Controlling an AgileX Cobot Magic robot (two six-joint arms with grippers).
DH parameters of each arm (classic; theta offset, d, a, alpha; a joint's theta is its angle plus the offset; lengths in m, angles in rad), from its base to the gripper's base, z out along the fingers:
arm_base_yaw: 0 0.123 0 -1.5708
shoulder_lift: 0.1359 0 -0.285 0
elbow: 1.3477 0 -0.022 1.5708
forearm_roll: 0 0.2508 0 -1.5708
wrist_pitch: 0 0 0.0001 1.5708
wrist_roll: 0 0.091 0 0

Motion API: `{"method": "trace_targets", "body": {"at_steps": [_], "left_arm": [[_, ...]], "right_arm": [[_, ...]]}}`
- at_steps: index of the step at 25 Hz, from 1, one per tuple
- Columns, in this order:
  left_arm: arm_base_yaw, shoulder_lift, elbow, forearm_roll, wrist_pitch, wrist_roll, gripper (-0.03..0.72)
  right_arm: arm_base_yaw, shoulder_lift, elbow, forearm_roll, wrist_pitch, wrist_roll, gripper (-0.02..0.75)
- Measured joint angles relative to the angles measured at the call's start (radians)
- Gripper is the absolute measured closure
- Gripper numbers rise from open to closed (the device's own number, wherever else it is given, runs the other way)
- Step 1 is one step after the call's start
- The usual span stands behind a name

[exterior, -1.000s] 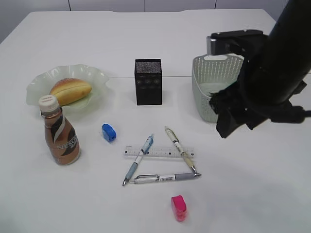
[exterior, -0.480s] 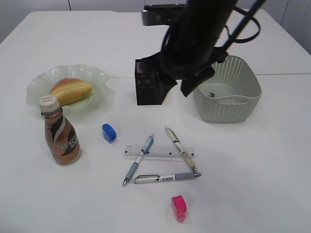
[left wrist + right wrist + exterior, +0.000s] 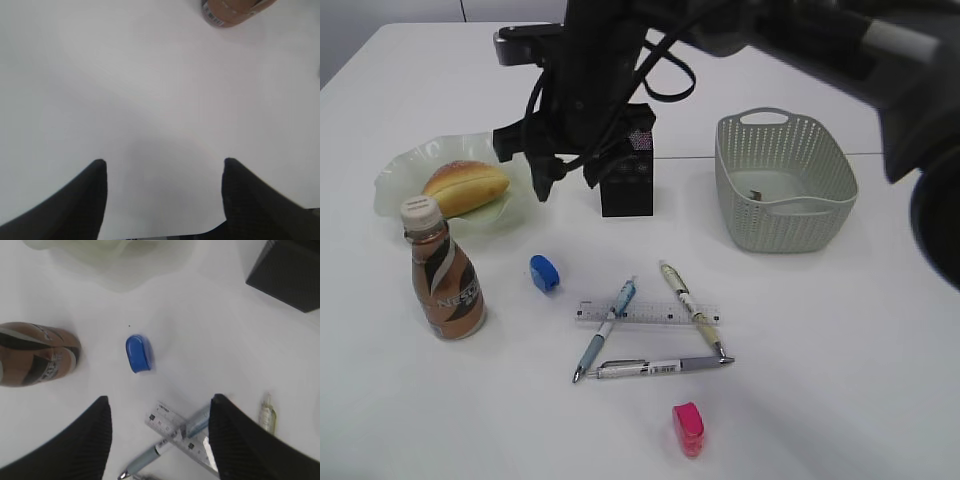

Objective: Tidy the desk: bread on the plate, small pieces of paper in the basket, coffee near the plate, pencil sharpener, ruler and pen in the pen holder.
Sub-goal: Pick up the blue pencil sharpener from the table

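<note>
Right tool [image 3: 160, 412]: fingers spread wide, empty, hanging above the blue plastic sharpener [image 3: 139, 353] at frame centre. Left tool [image 3: 162, 172]: spread, empty, over bare white tabletop [image 3: 150, 100]. Round brown coffee bottle [image 3: 35, 354] at left edge; clear ruler [image 3: 182, 432] under pens, lower centre.

Open table [image 3: 840, 350] right of pens [image 3: 660, 367]

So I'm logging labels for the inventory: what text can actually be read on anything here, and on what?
"NESC": partial brand lettering on the coffee bottle; the rest curves out of sight.
Ruler: printed marks, too small to read.
Grey pen: a barrel label, too blurred to read.
Nothing else carries legible text.
</note>
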Motion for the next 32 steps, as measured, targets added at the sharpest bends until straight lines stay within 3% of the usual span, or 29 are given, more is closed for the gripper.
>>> {"method": "trace_targets", "body": {"at_steps": [7, 32], "left_arm": [[0.000, 0.000, 0.000, -0.002, -0.006, 0.002, 0.175], [0.000, 0.000, 0.000, -0.014, -0.006, 0.002, 0.181]], "right_arm": [[0.040, 0.124, -0.097, 0.000, 0.007, 0.026, 0.287], [0.040, 0.255, -0.105, 0.031, -0.084, 0.048, 0.295]]}}
